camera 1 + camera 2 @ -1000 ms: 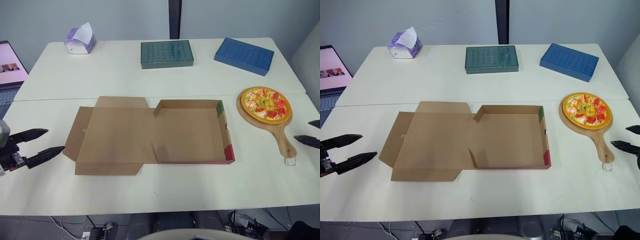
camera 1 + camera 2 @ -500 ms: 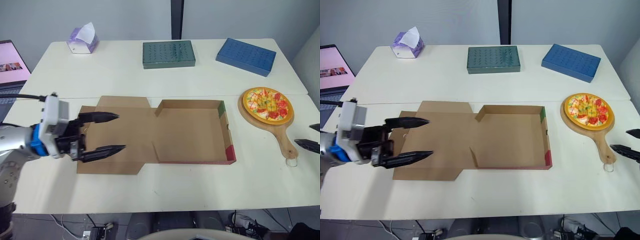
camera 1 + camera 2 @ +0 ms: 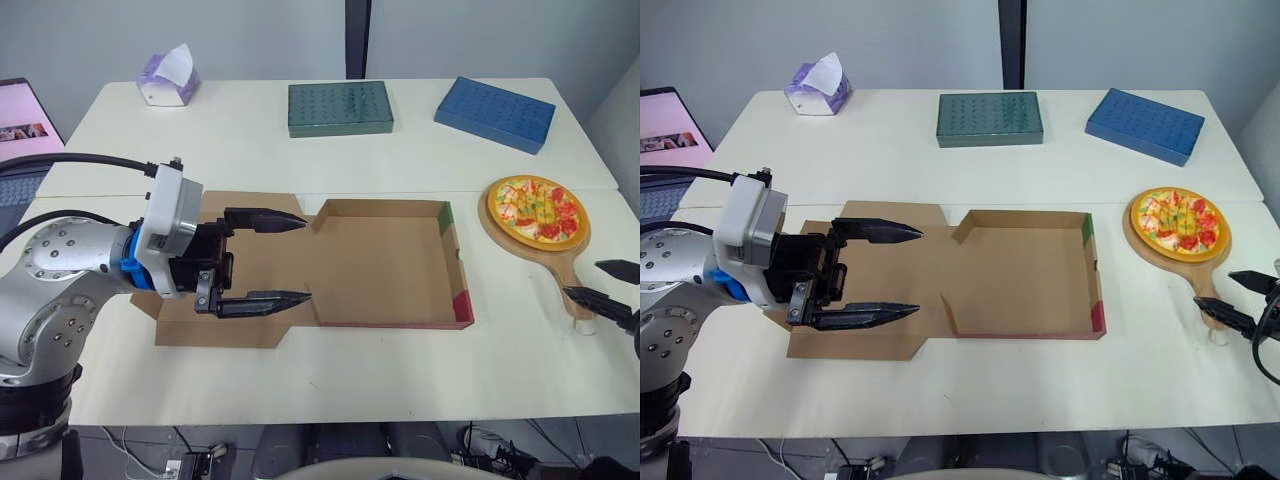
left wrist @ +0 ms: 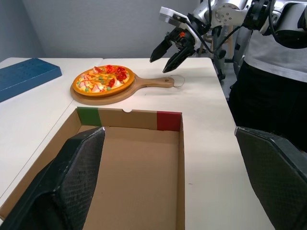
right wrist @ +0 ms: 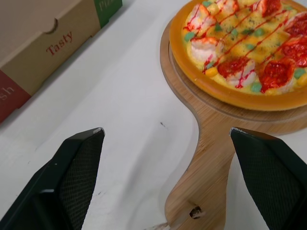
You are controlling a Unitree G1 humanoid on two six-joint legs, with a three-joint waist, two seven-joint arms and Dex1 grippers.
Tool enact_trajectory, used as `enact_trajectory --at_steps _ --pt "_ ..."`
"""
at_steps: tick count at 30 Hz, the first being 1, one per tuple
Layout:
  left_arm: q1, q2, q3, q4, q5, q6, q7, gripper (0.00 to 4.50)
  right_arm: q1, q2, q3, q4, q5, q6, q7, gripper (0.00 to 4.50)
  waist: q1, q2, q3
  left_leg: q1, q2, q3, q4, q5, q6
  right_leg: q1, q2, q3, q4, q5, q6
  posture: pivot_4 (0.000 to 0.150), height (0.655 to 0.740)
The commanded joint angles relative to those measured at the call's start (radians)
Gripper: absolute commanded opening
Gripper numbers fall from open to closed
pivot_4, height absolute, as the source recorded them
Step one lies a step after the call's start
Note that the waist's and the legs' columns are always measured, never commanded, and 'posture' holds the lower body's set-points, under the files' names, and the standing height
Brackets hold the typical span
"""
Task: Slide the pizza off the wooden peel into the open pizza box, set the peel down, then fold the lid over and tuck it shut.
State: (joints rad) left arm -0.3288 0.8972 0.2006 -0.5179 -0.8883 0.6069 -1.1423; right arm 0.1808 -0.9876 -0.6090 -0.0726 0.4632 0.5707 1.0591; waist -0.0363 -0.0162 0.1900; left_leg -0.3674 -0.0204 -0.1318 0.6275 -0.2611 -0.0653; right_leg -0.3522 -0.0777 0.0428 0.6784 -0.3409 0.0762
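Note:
The open cardboard pizza box (image 3: 380,265) lies flat mid-table, its lid (image 3: 240,270) spread to the left. A toy pizza (image 3: 535,207) rests on the wooden peel (image 3: 560,270) at the right, handle toward me. My left gripper (image 3: 300,258) hovers open over the seam between lid and tray, fingers pointing right. By the peel's handle end my right gripper (image 3: 600,282) is open too, with the handle (image 5: 201,187) between its fingers and untouched.
A tissue box (image 3: 165,78) stands back left. A green box (image 3: 340,108) and a blue box (image 3: 494,113) lie at the back. A laptop (image 3: 20,130) sits off the table's left edge. Bare table lies in front of the pizza box.
My left gripper has swung in from the table's left edge to above the box lid and tray seam. My right gripper has edged inward to the peel's handle. The camera shifted slightly.

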Motion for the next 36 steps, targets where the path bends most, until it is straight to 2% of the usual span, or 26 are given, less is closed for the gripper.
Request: enact_trajectory --at_steps 1,5,9,18,24,36 --pt "-0.017 -0.005 -0.003 -0.009 -0.010 -0.003 0.007 4.50 -0.014 -0.003 -0.019 -0.055 0.007 0.022 -0.042 4.49 0.001 0.000 0.000 0.000 0.000 0.000 0.000 0.000 0.000 0.000 0.000 0.000 0.000 0.000 0.000 0.150 0.7400" --pt "-0.016 -0.014 -0.002 -0.011 -0.017 0.000 0.015 4.50 -0.020 -0.004 0.012 -0.085 -0.022 0.034 -0.093 4.49 0.003 0.000 0.000 0.000 0.000 0.000 0.000 0.000 0.000 0.000 0.000 0.000 0.000 0.000 0.000 0.150 0.7400" --pt "-0.012 -0.016 -0.003 -0.012 -0.015 -0.001 0.016 4.50 -0.024 -0.022 0.047 -0.111 -0.045 0.128 -0.166 4.49 0.004 0.000 0.000 0.000 0.000 0.000 0.000 0.000 0.000 0.000 0.000 0.000 0.000 0.000 0.000 0.150 0.7400" --pt "0.005 -0.019 -0.024 -0.019 0.002 -0.014 0.007 4.50 -0.149 -0.030 0.142 -0.085 -0.084 0.263 -0.284 4.49 0.004 0.000 0.000 -0.001 0.000 -0.001 0.000 0.000 0.000 0.000 0.000 0.000 0.000 0.000 0.000 0.150 0.7400" --pt "0.001 -0.024 -0.036 -0.019 0.003 -0.015 0.013 4.50 -0.279 -0.031 0.223 0.047 -0.129 0.314 -0.351 4.49 0.004 0.000 0.000 -0.001 0.000 -0.001 0.000 0.000 0.000 -0.001 0.000 0.000 0.000 0.000 0.000 0.150 0.7400" --pt "0.015 -0.033 -0.036 -0.028 0.003 -0.017 0.027 4.50 -0.408 -0.023 0.360 0.286 -0.152 0.298 -0.278 4.49 0.002 -0.001 0.000 -0.001 0.000 -0.001 0.000 0.000 0.000 -0.001 0.000 0.000 0.000 0.000 0.000 0.150 0.7400"
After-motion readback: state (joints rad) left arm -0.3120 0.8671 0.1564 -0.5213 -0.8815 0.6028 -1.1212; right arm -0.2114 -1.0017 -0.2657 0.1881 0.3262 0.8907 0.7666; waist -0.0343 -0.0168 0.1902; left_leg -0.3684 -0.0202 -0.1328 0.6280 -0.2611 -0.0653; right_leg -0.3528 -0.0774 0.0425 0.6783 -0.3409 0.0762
